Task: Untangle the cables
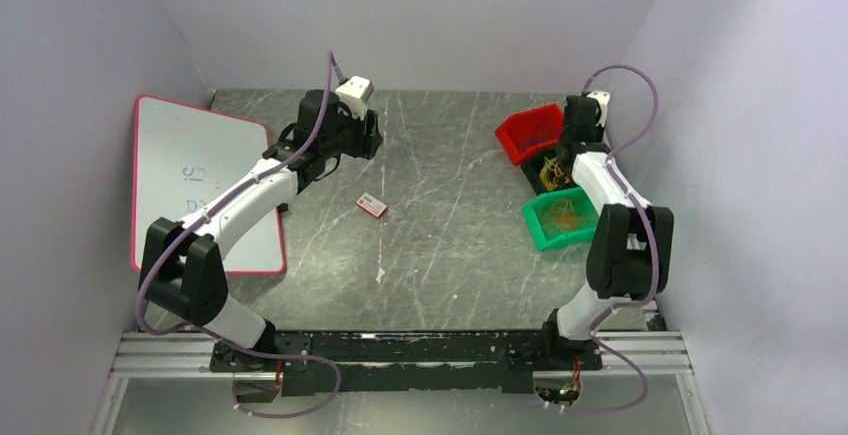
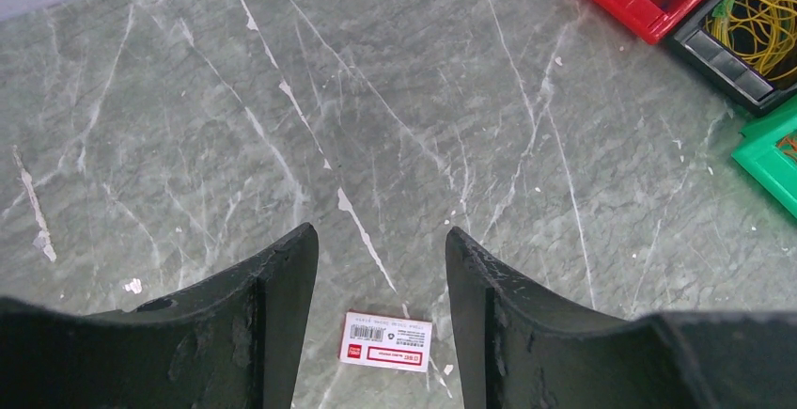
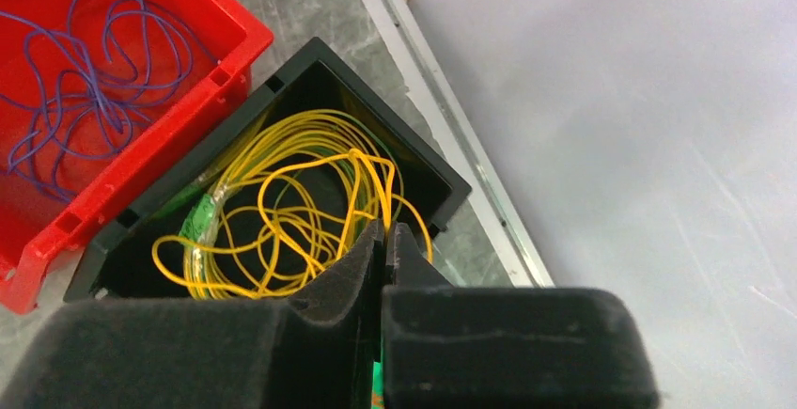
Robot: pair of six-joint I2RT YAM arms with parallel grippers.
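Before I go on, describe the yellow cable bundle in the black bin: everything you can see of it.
The yellow cable bundle is a tangle of very thin, glossy, flexible strands. It lies in loose overlapping loops inside the black bin, next to the red bin, and covers most of the floor. A green piece sits at its left edge; what it is cannot be told. Some loops rise to the closed tips of the right end effector; whether a strand is pinched there is unclear.
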